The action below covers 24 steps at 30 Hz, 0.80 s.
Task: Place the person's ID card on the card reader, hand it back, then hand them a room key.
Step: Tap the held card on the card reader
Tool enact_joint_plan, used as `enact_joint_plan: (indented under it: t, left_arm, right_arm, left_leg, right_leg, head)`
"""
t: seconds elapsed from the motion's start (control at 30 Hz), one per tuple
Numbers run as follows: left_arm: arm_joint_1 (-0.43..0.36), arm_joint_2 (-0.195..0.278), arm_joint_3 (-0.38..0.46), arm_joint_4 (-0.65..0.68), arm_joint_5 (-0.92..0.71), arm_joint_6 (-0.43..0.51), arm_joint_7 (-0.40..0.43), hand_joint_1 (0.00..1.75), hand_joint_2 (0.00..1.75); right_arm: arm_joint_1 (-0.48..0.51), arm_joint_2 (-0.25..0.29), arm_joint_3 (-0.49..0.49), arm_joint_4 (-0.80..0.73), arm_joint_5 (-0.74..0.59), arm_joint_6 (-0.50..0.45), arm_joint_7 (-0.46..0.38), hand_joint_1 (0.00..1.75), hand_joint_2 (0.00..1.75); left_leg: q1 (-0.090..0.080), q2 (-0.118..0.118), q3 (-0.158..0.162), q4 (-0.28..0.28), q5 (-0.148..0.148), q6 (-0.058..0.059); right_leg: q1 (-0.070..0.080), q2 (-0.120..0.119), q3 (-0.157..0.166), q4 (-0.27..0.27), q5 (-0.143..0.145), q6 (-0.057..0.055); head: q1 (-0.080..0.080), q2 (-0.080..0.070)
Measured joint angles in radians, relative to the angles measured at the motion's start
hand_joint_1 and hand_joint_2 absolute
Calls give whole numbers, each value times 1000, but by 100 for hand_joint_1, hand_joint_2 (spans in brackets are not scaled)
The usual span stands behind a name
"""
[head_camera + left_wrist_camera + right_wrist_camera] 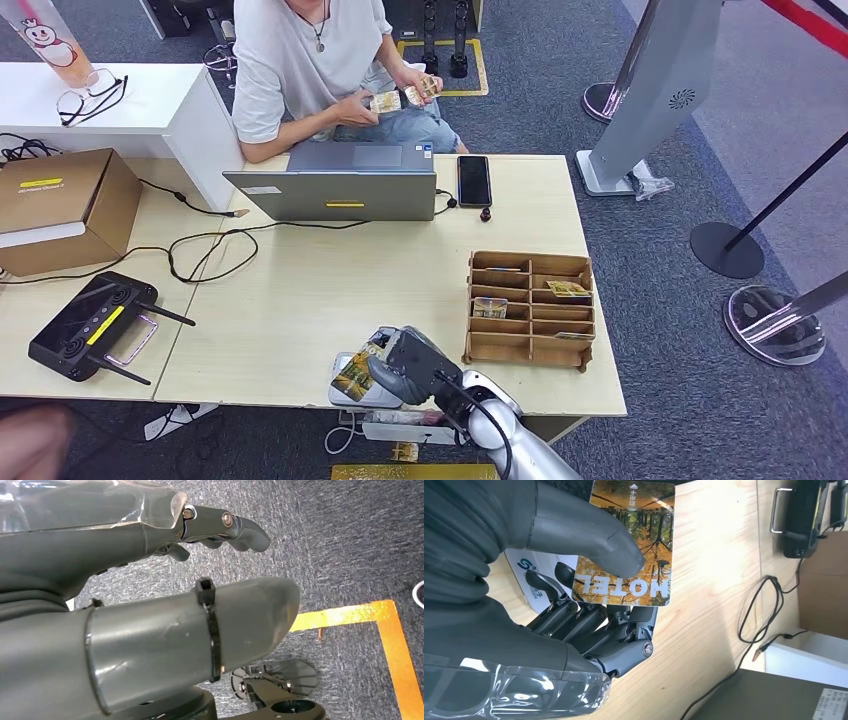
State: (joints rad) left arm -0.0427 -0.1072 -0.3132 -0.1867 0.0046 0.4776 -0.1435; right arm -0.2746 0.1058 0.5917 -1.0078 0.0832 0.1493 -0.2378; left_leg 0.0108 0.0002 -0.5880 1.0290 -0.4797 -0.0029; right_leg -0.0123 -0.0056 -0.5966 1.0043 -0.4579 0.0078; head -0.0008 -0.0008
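At the table's near edge, the robot's right hand (405, 365) pinches a card (631, 545) printed with an autumn forest and the word HOTEL, thumb on top, fingers beneath. It sits just above the white card reader (352, 392). The left hand (150, 580) hangs over carpet, fingers extended, holding nothing. Farther right stands a wooden compartment box (530, 308). Beyond a laptop (335, 185), a seated person (320, 60) holds cards.
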Motion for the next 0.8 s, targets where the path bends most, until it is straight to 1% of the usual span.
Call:
enact_joint_plan:
  t: [0.8]
  left_arm:
    - [-2, -1, 0, 0, -7, -3, 8, 0, 0]
  right_arm:
    - [-22, 28, 0, 119, 3, -47, 20, 175, 175]
  left_leg:
    - [0, 0, 0, 0, 0, 0]
  right_leg:
    - [0, 0, 0, 0, 0, 0]
  head:
    - [0, 0]
